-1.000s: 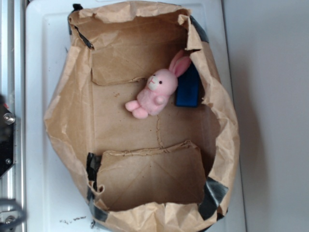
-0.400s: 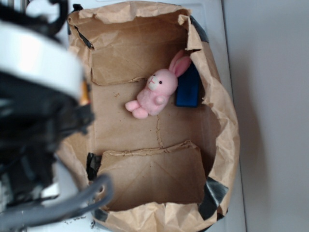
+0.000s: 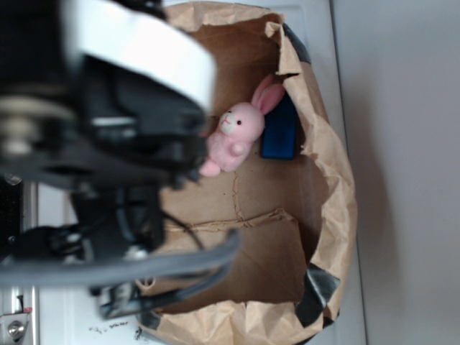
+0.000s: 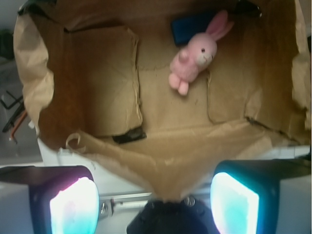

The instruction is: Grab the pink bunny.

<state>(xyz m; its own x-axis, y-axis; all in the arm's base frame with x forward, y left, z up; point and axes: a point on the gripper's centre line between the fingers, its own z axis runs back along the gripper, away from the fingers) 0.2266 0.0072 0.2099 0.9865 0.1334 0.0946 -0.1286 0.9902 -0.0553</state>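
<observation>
Wrist view: a small pale-pink plush bunny with a white muzzle and two darker-lined ears lies on the floor of a torn-open brown paper bag, well apart from the gripper at the bottom edge. The bunny leans with its ears against a dark blue rectangular block that sits just behind it, close to the bag's far wall. The gripper's two glowing pads stand wide apart with nothing between them, poised outside the bag's near rim. A folded flap of the bag's base lies flat to the left of the bunny in this view.

In the exterior view the bunny rests beside the blue block, which touches its right side next to the crumpled bag wall. The blurred black-and-white body of the robot arm fills the left half, covering the bunny's feet and much of the bag. The bag sits on a white tabletop.
</observation>
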